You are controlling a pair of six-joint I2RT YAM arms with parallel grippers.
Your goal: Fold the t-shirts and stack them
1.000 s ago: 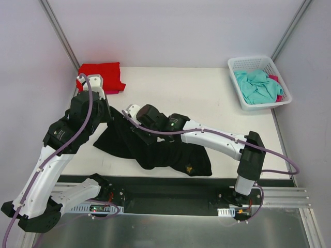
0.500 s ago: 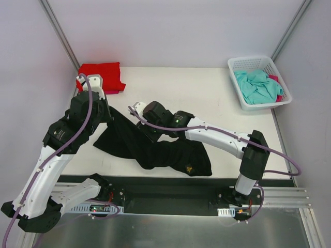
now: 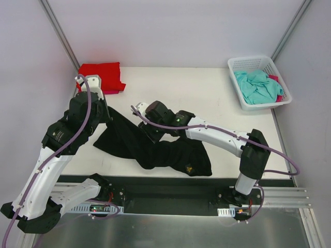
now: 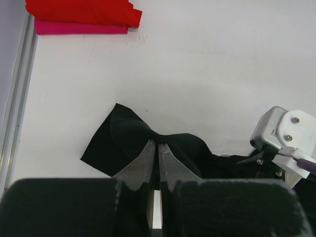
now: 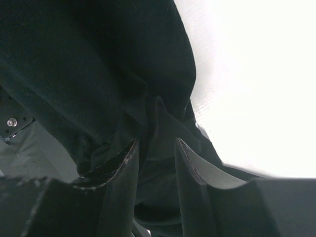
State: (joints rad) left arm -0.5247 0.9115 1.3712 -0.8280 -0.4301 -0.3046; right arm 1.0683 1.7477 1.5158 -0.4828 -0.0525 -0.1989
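Left arm bent, left gripper jaws clamped on black t-shirt. Right arm stretched leftward, right gripper jaws apart (cloth fold between). Shirt runs diagonally, far-left to near-right.

The left claw has its fingers pressed together on a bunched fold of the black t-shirt — the cloth fans out over the white bench. Far left, a folded red t-shirt lies on a pink t-shirt. The right arm's white housing shows at the right.
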